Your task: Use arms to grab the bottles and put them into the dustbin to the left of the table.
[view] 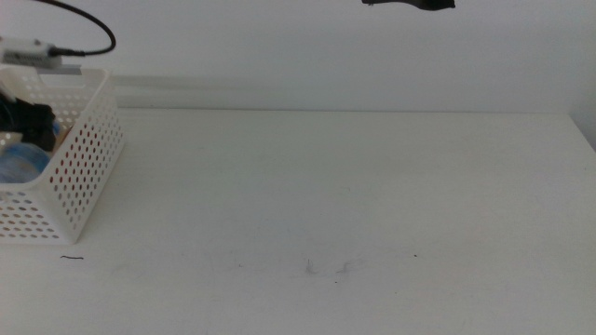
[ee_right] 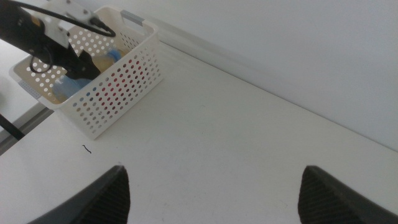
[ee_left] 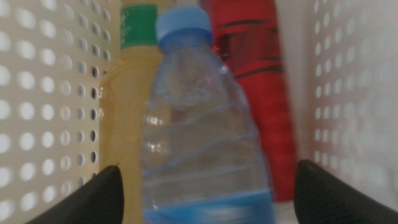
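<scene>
The white perforated dustbin [view: 86, 158] stands at the table's [view: 326, 205] left edge. My left gripper [view: 28, 121] is down inside it. In the left wrist view its jaws stand wide apart, and the left gripper [ee_left: 208, 167] is open around the clear blue-capped water bottle [ee_left: 205, 155] without touching it. The yellow-drink bottle [ee_left: 124, 112] with the green label and the red bottle [ee_left: 261, 93] lie just behind it between the dustbin walls [ee_left: 37, 93]. My right gripper [ee_right: 214, 169] is open and empty, high over the table. A blue patch of the water bottle [view: 20, 166] shows in the dustbin.
The right wrist view shows the dustbin [ee_right: 124, 87] with the left arm [ee_right: 37, 40] reaching into it at the table's corner. A dark part of the right arm [view: 410, 5] shows at the top edge of the middle view. Small scuff marks [view: 326, 268] lie near the front.
</scene>
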